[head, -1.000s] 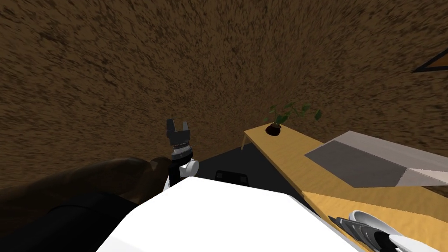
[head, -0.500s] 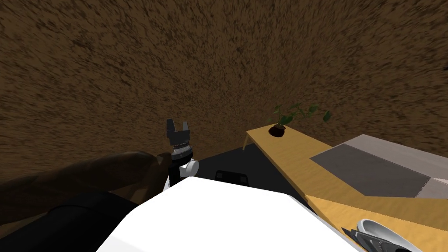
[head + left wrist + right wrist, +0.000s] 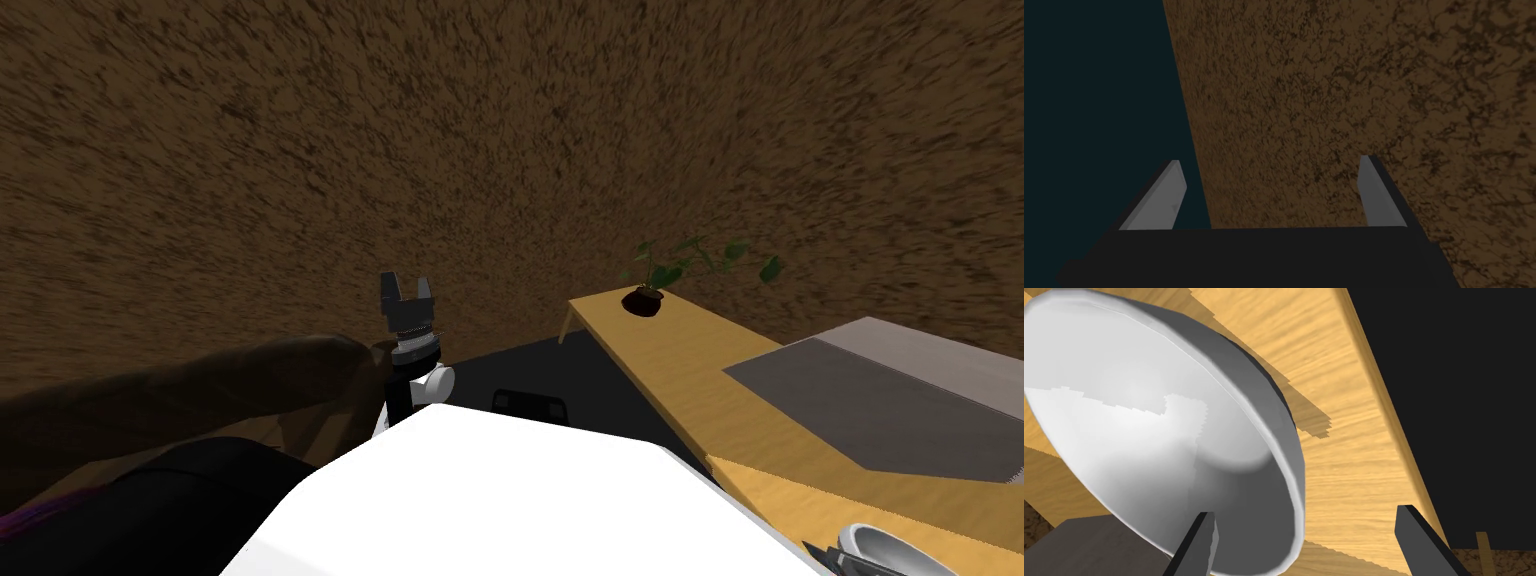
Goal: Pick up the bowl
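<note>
Right wrist view: right gripper (image 3: 1305, 512) has its fingers spread, one over the inside of the round, glossy white-grey bowl (image 3: 1164, 423), the other outside its rim above the light wooden table (image 3: 1349, 453). Bowl sits near the table's edge, mouth up. It is round, so no long axis. Judged rigid, light, slick, possibly breakable: pinch the near rim wall, one finger inside, one outside. Left gripper (image 3: 1270, 160), raised ahead, is spread and empty.
</note>
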Controlling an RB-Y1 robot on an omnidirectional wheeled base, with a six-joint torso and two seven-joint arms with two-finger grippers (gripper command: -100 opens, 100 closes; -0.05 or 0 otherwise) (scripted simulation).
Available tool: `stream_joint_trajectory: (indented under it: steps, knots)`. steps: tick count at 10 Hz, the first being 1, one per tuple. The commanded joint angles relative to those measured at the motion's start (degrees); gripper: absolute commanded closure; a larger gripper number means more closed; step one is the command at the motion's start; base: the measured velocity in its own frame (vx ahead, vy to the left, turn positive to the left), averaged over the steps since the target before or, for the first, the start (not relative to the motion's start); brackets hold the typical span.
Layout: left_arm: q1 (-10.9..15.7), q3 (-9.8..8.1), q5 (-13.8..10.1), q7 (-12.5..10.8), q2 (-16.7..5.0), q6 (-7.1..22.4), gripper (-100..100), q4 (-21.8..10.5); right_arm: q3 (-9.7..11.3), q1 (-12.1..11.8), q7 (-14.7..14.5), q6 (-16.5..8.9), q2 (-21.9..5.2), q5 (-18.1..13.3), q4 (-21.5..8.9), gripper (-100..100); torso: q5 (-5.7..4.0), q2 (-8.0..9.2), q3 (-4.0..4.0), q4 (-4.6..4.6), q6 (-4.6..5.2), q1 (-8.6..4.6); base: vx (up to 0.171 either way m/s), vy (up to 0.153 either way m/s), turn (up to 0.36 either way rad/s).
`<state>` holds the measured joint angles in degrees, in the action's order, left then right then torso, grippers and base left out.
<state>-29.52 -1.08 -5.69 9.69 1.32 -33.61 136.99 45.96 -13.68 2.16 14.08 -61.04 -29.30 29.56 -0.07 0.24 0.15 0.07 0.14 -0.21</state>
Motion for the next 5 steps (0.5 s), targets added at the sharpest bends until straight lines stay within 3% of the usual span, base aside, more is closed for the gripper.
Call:
stream_joint_trajectory:
  steps: [1, 2, 3, 4, 5]
  knots:
    - [0.00, 0.00, 0.00, 0.00, 0.00, 0.00, 0, 0.00, 0.74, -0.40, -0.02, -0.55, -0.41, 2.86, 0.66, -100, 0.00, 0.00, 0.00, 0.00, 0.00, 0.00, -0.029, -0.007, -0.013]
    - [-0.01, 0.00, 0.00, 0.00, 0.00, 0.00, 0, 0.00, 0.74, -0.40, -0.02, -0.55, -0.41, 4.49, 0.66, -100, -0.01, -0.04, -0.02, -0.01, 0.03, -0.02, -0.005, -0.002, -0.029]
    - [-0.01, 0.00, 0.00, 0.00, 0.00, 0.00, 0, 0.00, 3.50, -1.64, -2.58, -1.78, -0.72, 6.27, -0.11, -100, -0.01, -0.12, -0.06, -0.02, 0.01, -0.02, -0.034, 0.006, 0.308]
    - [0.01, 0.01, 0.00, 0.00, 0.00, 0.00, 0, 0.00, 3.53, -1.64, -2.58, -1.78, -0.72, 8.10, -0.11, -100, 0.01, -0.07, -0.04, -0.01, -0.06, 0.01, -0.057, 0.004, 0.221]
    - [0.00, 0.00, 0.00, 0.00, 0.00, 0.00, 0, 0.00, 3.53, -1.64, -2.58, -1.78, -0.72, 9.88, -0.11, -100, 0.00, -0.01, 0.00, 0.00, -0.01, 0.01, -0.032, -0.001, -0.014]
